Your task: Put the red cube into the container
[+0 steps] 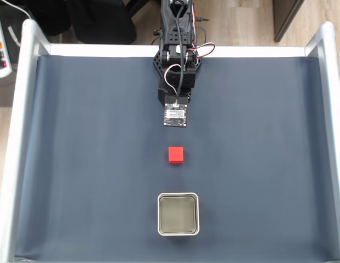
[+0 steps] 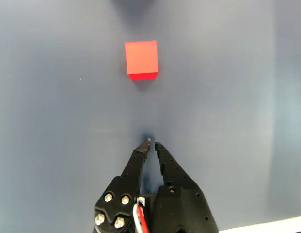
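The red cube [image 1: 176, 154] sits on the dark blue mat [image 1: 76, 164], near the middle. It stands flat, with nothing touching it. In the wrist view the red cube [image 2: 141, 58] is ahead of the gripper [image 2: 151, 143], well apart from the tips. The two black fingers [image 2: 135, 162] are pressed almost together and hold nothing.

In the fixed view the container [image 1: 178, 213] lies below the cube, near it but not touching. It is a small square silver tin with round corners and a dull grey inside. Nothing is in it.

Above the cube in the fixed view is the black arm [image 1: 176, 60], with red and white wires and a small board [image 1: 175, 115] on it.

The mat covers a table with pale silver rails [image 1: 16, 137] at the left, right and top. Past the rails there is a light wood floor [image 1: 241, 22] and some dark things by the top edge.
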Available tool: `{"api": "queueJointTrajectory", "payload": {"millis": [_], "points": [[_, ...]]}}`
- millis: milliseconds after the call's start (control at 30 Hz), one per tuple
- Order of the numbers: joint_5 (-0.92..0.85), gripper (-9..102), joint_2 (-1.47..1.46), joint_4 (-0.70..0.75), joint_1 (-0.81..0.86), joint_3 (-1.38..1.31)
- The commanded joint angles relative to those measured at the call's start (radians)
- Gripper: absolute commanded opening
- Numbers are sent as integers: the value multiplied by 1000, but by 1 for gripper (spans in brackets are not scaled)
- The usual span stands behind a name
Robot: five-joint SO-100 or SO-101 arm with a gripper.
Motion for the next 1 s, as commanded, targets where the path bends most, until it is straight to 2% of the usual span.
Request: {"api": "queueJointTrajectory", "payload": {"millis": [0,167,400,600,800,967], "points": [[6,0,-6,-37,-81,-8],[-86,0,-35,-213,-8,-28],[-143,0,-216,-229,-3,-244],[-179,2,-551,-229,0,-466],[-160,16,-831,-261,21,-638],[-149,28,-989,-354,44,-710]]}}
